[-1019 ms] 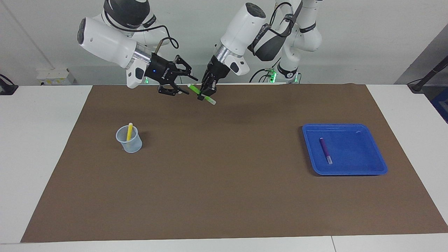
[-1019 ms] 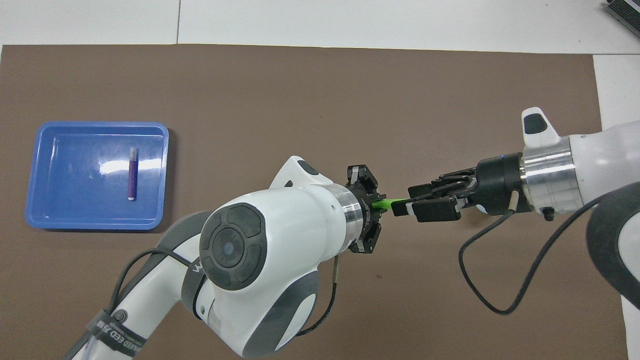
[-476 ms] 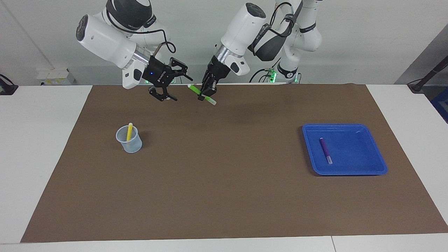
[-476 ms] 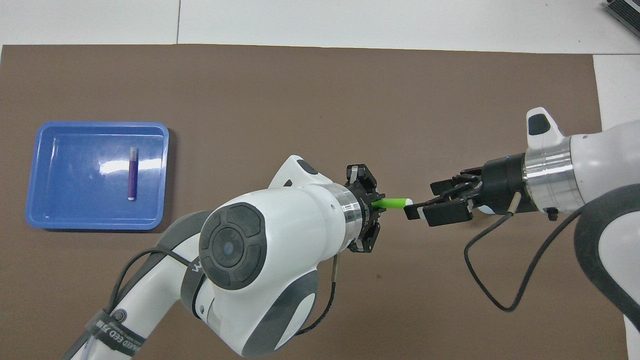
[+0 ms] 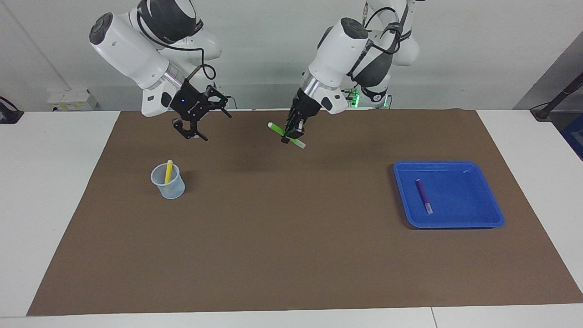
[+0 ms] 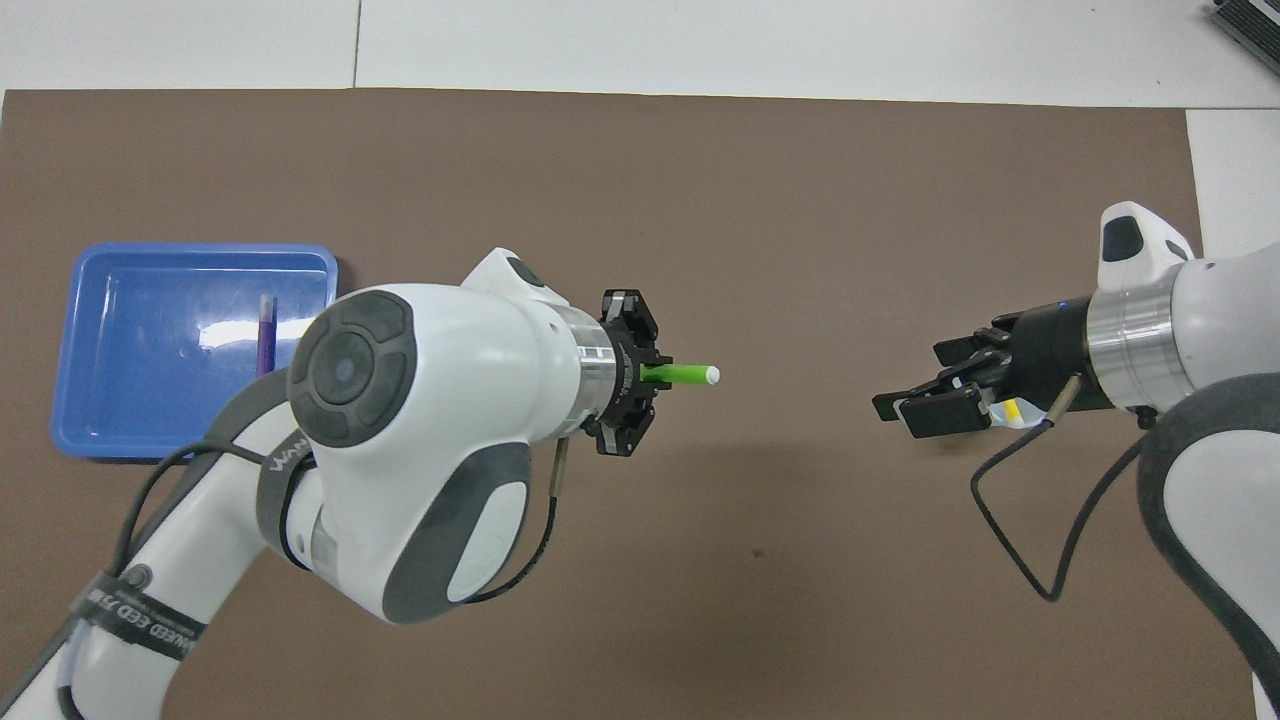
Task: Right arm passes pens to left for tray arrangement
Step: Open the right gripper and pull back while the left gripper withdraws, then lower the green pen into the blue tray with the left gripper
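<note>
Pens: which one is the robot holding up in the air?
The green pen. The left gripper is shut on it above the mat. The purple pen lies flat in the blue tray, and the yellow pen stands in the cup.

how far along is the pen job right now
About a third done: the purple pen already lies in the blue tray. In hand: the left claw is shut on the green pen, up over the mat. The right claw is open and empty, over the mat near the cup. Left: the yellow pen, standing in that cup.
</note>
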